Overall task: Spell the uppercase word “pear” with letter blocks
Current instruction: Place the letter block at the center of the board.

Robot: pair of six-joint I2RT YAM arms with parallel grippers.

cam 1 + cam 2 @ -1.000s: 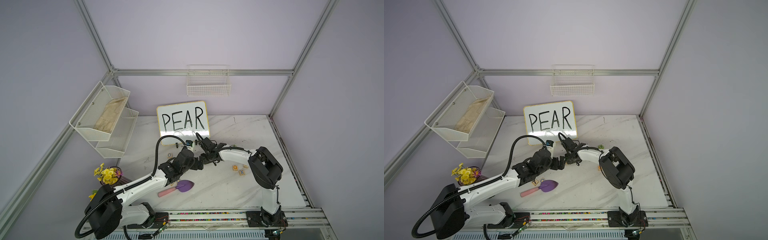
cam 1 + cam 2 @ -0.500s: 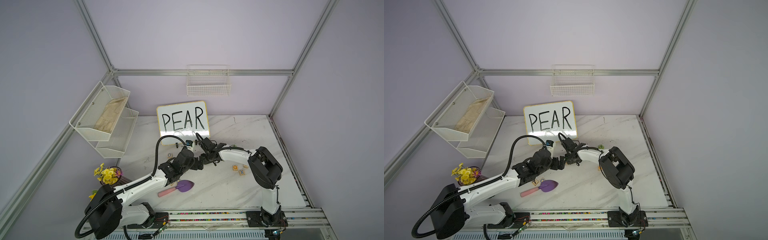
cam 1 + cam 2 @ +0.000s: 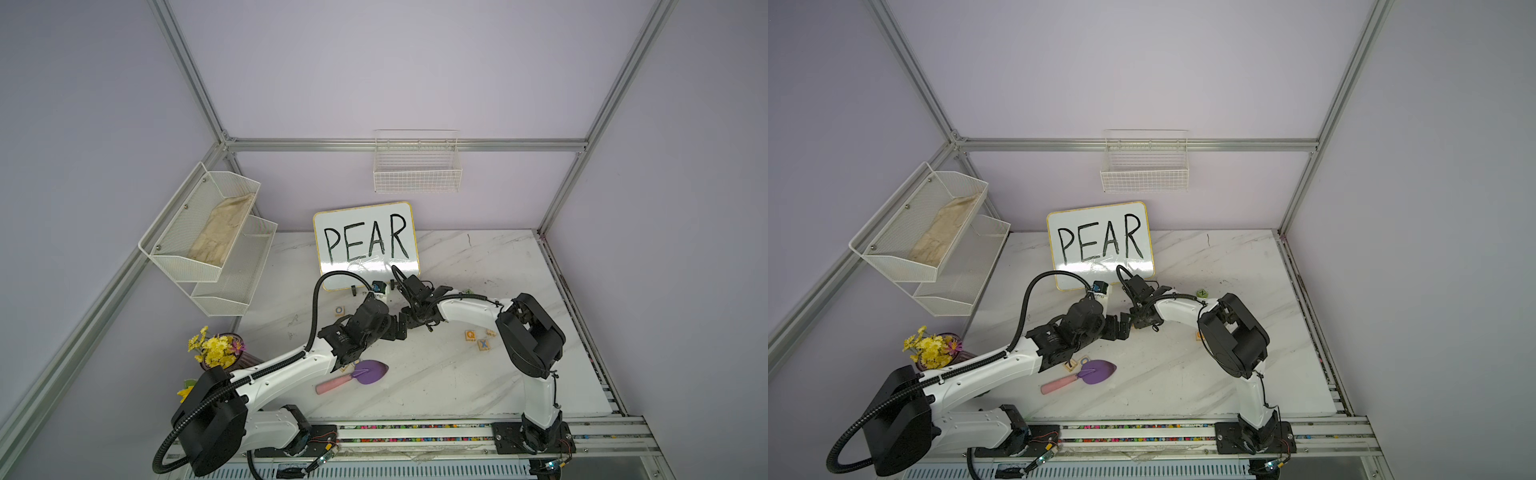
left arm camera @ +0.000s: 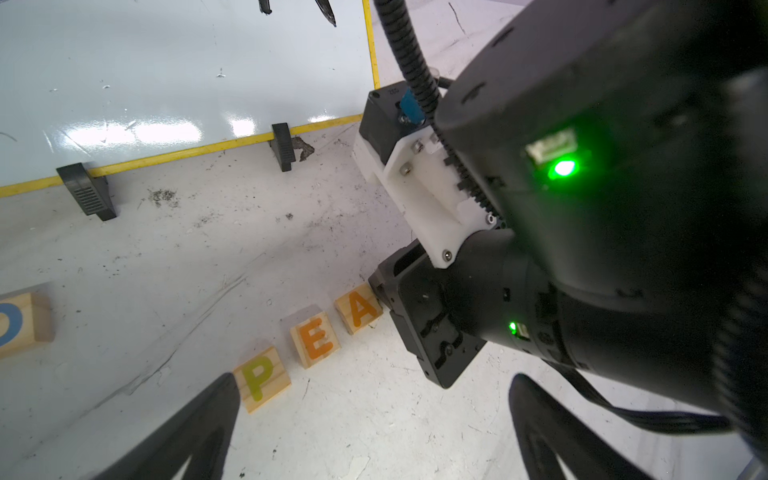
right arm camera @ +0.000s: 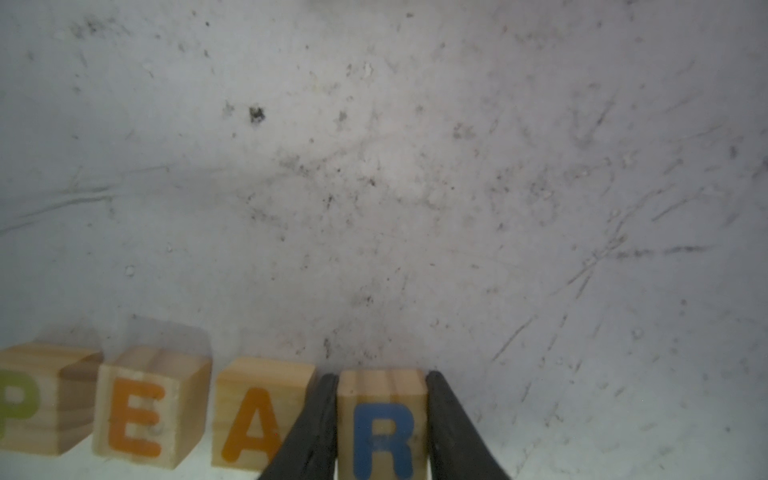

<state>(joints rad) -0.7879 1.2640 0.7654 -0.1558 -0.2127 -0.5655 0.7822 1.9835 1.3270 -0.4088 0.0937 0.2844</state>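
In the right wrist view the letter blocks stand in a row on the marble table: yellow P (image 5: 25,407), orange E (image 5: 141,411), orange A (image 5: 253,419) and blue R (image 5: 382,428). My right gripper (image 5: 382,376) is shut on the R block, one black finger against each side, and the block rests on the table beside the A. In the left wrist view the P (image 4: 259,380), E (image 4: 316,340) and A (image 4: 359,311) show, while the right gripper's body (image 4: 432,324) hides the R. My left gripper (image 4: 374,399) is open and holds nothing, one finger next to the P. In both top views the arms cover the row.
The whiteboard (image 3: 365,245) with handwritten PEAR leans at the back. Other blocks lie around: O (image 3: 340,310), Q (image 3: 470,335), X (image 3: 483,344) and a green N (image 3: 1202,293). A purple trowel (image 3: 370,372) lies in front, with a flower pot (image 3: 216,351) to the left.
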